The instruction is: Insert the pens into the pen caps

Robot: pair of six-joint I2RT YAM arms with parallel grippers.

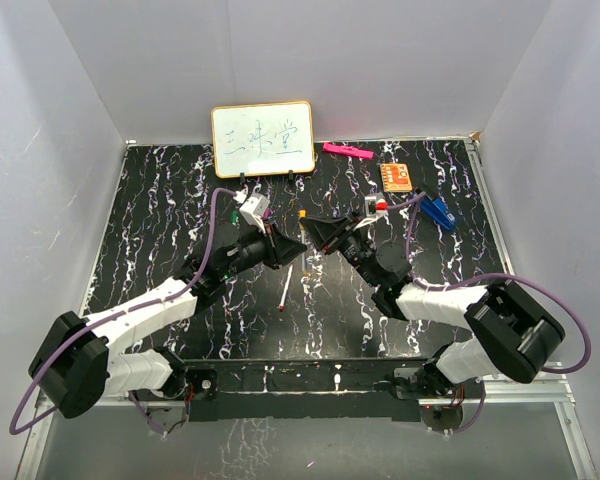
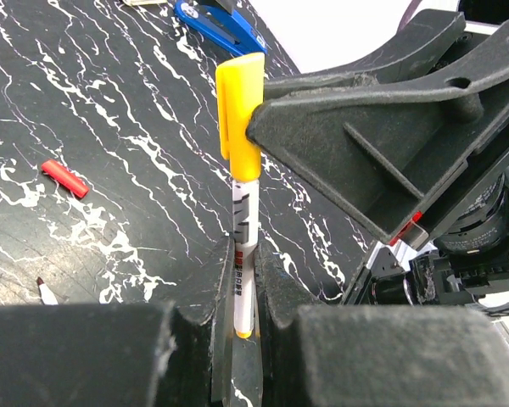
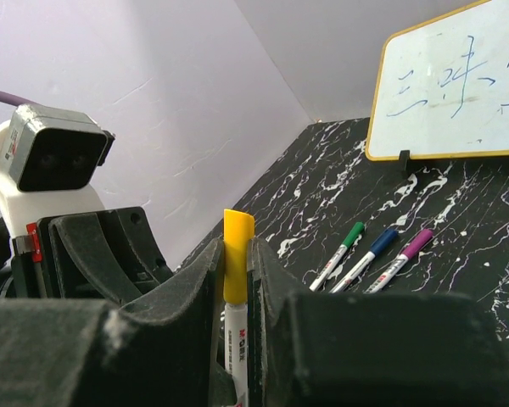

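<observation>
- Underneath everything, a black marble-patterned surface (image 1: 160, 220) streaked with white veins lies between pale walls
- Two black-and-white arms come in from the near edge, the left arm (image 1: 140, 315) and the right arm (image 1: 450, 300), and they meet tip to tip above the middle of the surface
- A white-faced board with a pale wooden frame (image 1: 263, 140) stands on small black feet at the back, blue writing on it
- A flat pink bar (image 1: 347, 151) lies just right of the board at the back edge; a small orange card (image 1: 396, 177) and a blue clip-like object (image 1: 439, 212) lie near each other further right
- The left jaws are pinched on the lower barrel of a white-barrelled marker pen (image 2: 243, 271), which is held clear of the surface and stands upright, cap end up
- Three more pens lie side by side in front of the board: a green-capped pen (image 3: 339, 254), a blue-capped pen (image 3: 369, 259) and a purple-capped pen (image 3: 400, 256)
- A loose white pen with a red tip (image 1: 284, 290) lies uncapped on the surface between the two arms
- The right jaws are clamped on a yellow plastic cap (image 2: 239, 114), which covers the far end of the held pen; how deep it sits I cannot tell
- A short red plastic cap (image 2: 65, 178) lies on its side on the surface, apart from the loose pen
</observation>
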